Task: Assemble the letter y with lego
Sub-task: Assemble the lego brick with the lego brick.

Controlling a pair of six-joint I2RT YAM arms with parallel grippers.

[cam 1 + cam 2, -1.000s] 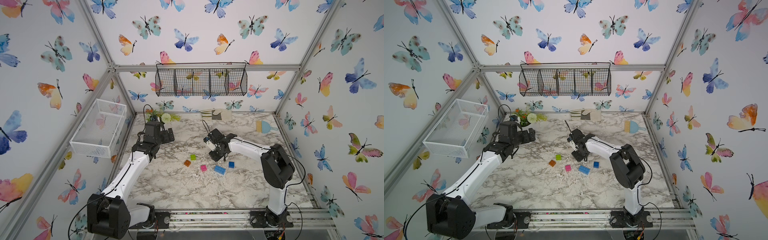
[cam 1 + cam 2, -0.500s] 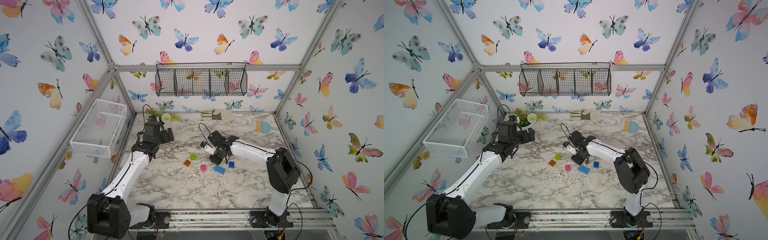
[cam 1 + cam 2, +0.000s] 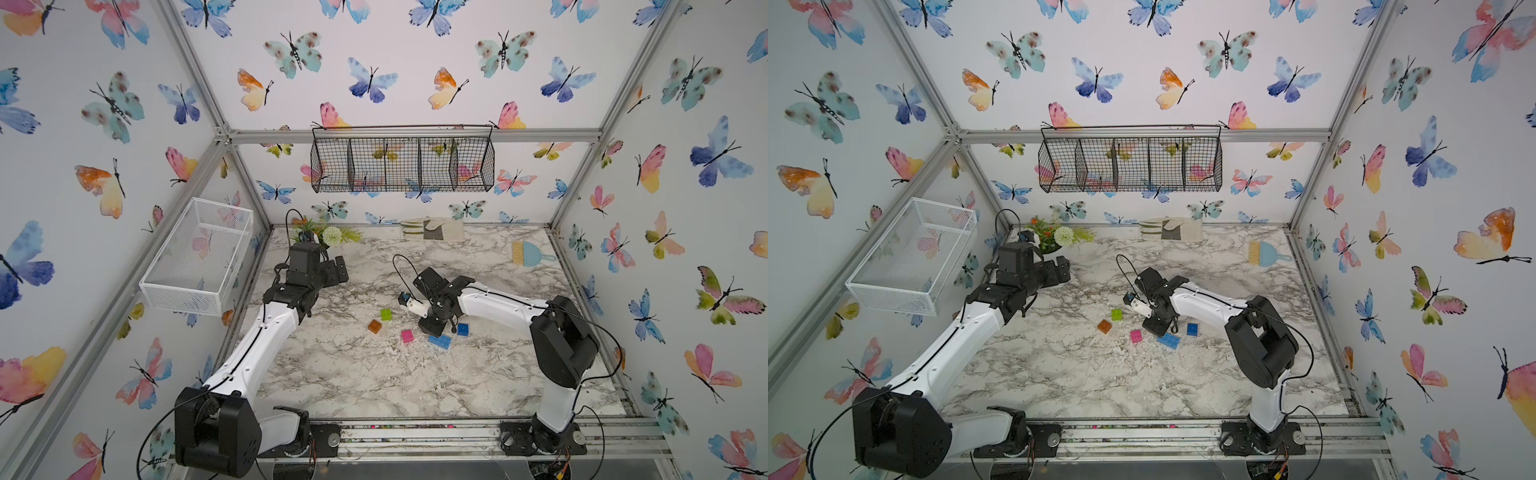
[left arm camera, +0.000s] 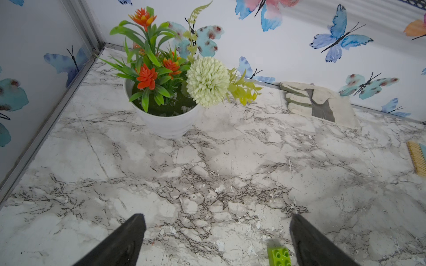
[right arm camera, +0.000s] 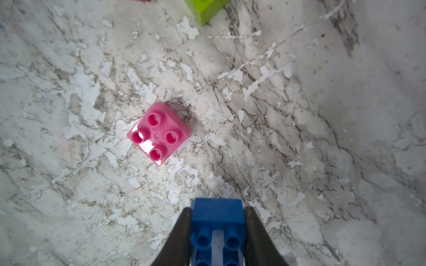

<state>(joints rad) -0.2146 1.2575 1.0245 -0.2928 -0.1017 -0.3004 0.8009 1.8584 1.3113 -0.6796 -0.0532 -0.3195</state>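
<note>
On the left, the left gripper [image 4: 216,216] is hanging above the marble table [image 3: 332,374] with its fingers spread wide and nothing between them. It is facing a white pot [image 4: 166,124] of artificial flowers in the far left corner.

Moving right, the lego is lying loose near the table's middle, each piece apart from the others. The orange brick [image 3: 374,326] is sitting furthest left, with the green brick [image 3: 386,314] just beyond it toward the back wall. The pink brick [image 5: 159,133] is resting studs up, nearer the front.

Just right of it, the right gripper [image 5: 218,209] is pointing down at the table, clenched on a blue brick [image 5: 217,221]. That brick's studs are facing the wrist camera, and its near end is running out of view.

Between the gripper's fingers, the long blue brick [image 3: 439,341] is lying flat. Its long axis is running roughly across the table from left to right, the right end angling slightly toward the front. The square blue brick [image 3: 462,329] is sitting just behind that end. Farther right, near the back, a brush [image 3: 530,253] is lying.
</note>
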